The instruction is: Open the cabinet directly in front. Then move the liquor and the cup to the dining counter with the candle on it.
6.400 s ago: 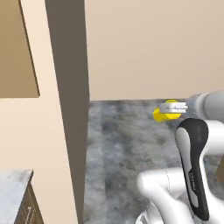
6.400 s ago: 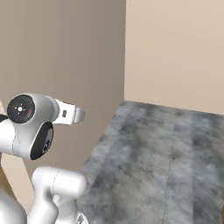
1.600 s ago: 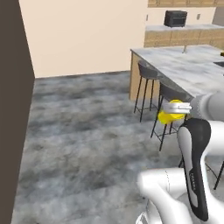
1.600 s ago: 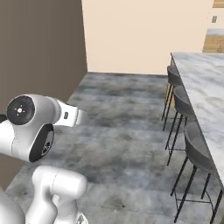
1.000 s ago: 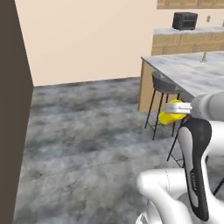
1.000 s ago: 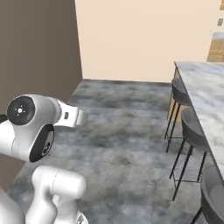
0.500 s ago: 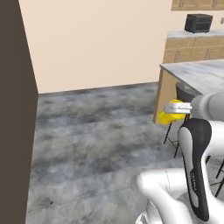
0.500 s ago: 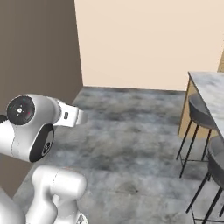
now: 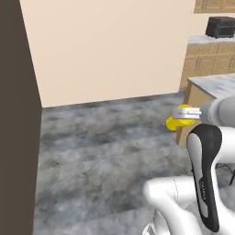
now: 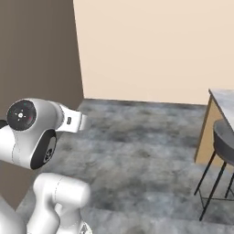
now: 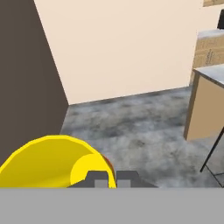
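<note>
The small yellow cup [image 9: 176, 120] hangs in the air above the floor, with my gripper [image 9: 187, 113] shut on its rim. In the hand view the cup [image 11: 48, 161] lies large at the lower left, its red-orange mark beside my gripper [image 11: 111, 178]. A corner of the dining counter [image 9: 215, 84], marble on top with tan wood sides, shows at the right, just beyond the cup. That counter [image 10: 222, 97] [image 11: 205, 107] stands at the right edge of the other two views as well. The cabinet, the liquor and the candle are out of view.
A dark brown panel [image 9: 16, 119] [image 10: 39, 59] rises at the left and a plain beige wall [image 9: 110, 46] runs behind. Grey stone floor [image 10: 137, 146] lies open ahead. A dark bar stool [image 10: 225, 137] stands by the counter. A black appliance [image 9: 220, 26] sits on a far wood counter.
The whole picture has shifted: the base has turned, so the counter and stools have slid toward the right edge. The cup stays held in the same place relative to the arm.
</note>
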Controlling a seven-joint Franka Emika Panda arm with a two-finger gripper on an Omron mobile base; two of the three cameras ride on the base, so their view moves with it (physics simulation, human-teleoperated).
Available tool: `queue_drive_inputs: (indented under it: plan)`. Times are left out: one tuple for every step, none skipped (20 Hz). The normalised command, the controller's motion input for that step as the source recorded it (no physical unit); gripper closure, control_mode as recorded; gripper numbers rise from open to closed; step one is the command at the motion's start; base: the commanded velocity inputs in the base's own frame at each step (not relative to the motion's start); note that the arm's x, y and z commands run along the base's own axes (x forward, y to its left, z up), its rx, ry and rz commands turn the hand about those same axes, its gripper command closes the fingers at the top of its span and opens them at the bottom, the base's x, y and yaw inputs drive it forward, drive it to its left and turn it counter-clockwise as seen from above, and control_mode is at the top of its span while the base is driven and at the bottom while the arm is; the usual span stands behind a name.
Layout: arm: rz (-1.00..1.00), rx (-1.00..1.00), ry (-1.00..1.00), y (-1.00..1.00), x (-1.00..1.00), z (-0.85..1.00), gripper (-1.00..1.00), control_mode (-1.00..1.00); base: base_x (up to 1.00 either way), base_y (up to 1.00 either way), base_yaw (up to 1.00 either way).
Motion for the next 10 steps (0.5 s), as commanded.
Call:
queue_drive_inputs:
  plan:
    - [0.00,0.00,0.00,0.00,0.00,0.00,1.00,1.00,1.00,0.21,-0.02]
    - [0.00,0.00,0.00,0.00,0.00,0.00,1.00,1.00,1.00,0.21,-0.03]
    - [0.00,0.00,0.00,0.00,0.00,0.00,1.00,1.00,1.00,0.22,-0.03]
    - [0.00,0.00,0.00,0.00,0.00,0.00,1.00,1.00,1.00,0.22,-0.03]
    - [0.00,0.00,0.00,0.00,0.00,0.00,1.00,1.00,1.00,0.25,-0.03]
    - [0.00,0.00,0.00,0.00,0.00,0.00,1.00,1.00,1.00,0.29,-0.05]
    - [0.00,0.00,0.00,0.00,0.00,0.00,1.00,1.00,1.00,0.31,-0.05]
    - [0.00,0.00,0.00,0.00,0.00,0.00,1.00,1.00,1.00,0.32,-0.05]
    - [0.00,0.00,0.00,0.00,0.00,0.00,1.00,1.00,1.00,0.32,-0.05]
    - [0.00,0.00,0.00,0.00,0.00,0.00,1.00,1.00,1.00,0.33,-0.06]
